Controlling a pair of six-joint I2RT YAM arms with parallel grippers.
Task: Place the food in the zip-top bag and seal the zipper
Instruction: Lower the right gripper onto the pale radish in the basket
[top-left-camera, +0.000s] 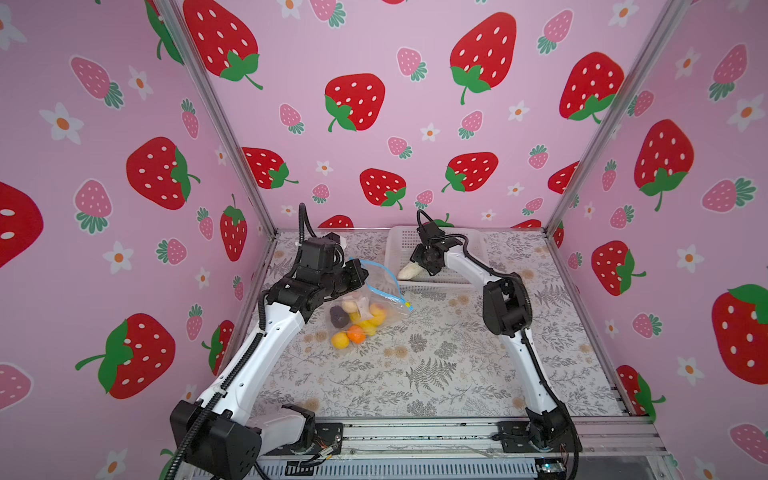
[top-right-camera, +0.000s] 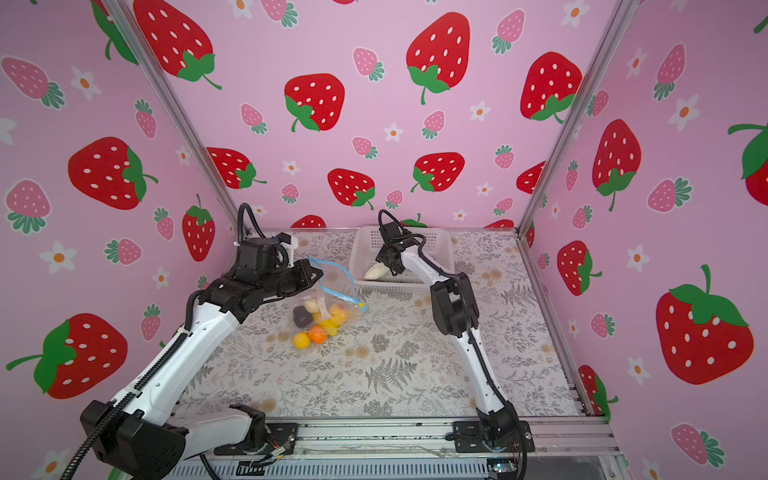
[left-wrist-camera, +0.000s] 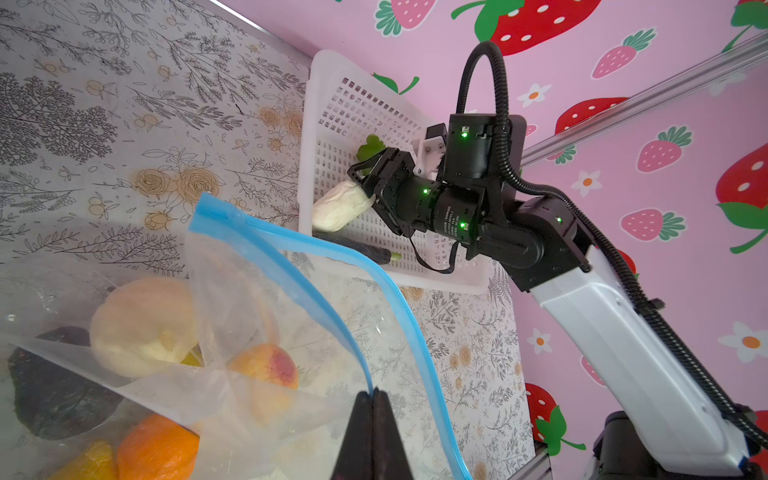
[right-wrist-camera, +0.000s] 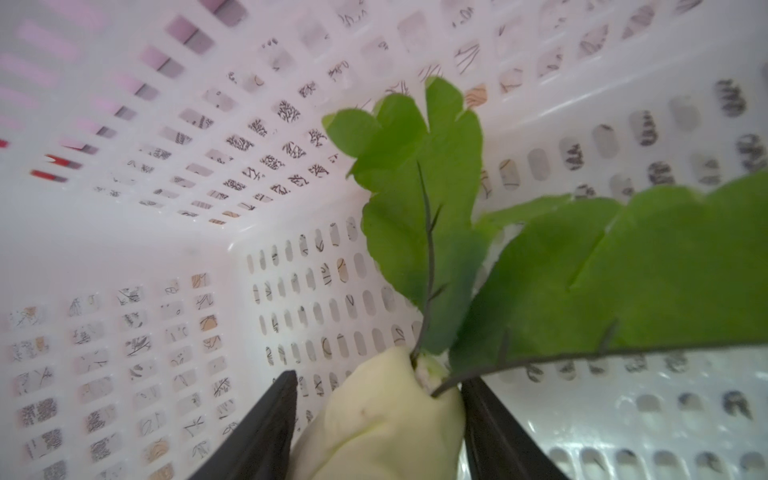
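The clear zip-top bag (top-left-camera: 384, 301) (top-right-camera: 338, 291) (left-wrist-camera: 257, 316) hangs from my left gripper (top-left-camera: 360, 275) (top-right-camera: 316, 272) (left-wrist-camera: 374, 392), which is shut on one lip of its light blue zipper (top-left-camera: 390, 277) (left-wrist-camera: 291, 274). The mouth gapes open. Inside lies food: a dark purple piece (top-left-camera: 337, 316), an orange (top-left-camera: 356, 333), a yellow fruit (top-left-camera: 340, 340), a peach (left-wrist-camera: 266, 365). My right gripper (top-left-camera: 419, 266) (top-right-camera: 384, 266) (right-wrist-camera: 378, 395) reaches into the white basket, jaws closed on a white radish (right-wrist-camera: 386, 424) (top-left-camera: 408, 270) with green leaves (right-wrist-camera: 419, 199).
The white perforated basket (top-left-camera: 436, 286) (top-right-camera: 399, 286) (left-wrist-camera: 322, 70) (right-wrist-camera: 124, 249) stands at the back of the floral table. A dark eggplant (left-wrist-camera: 353, 248) lies in it below the radish. Pink strawberry walls close in three sides.
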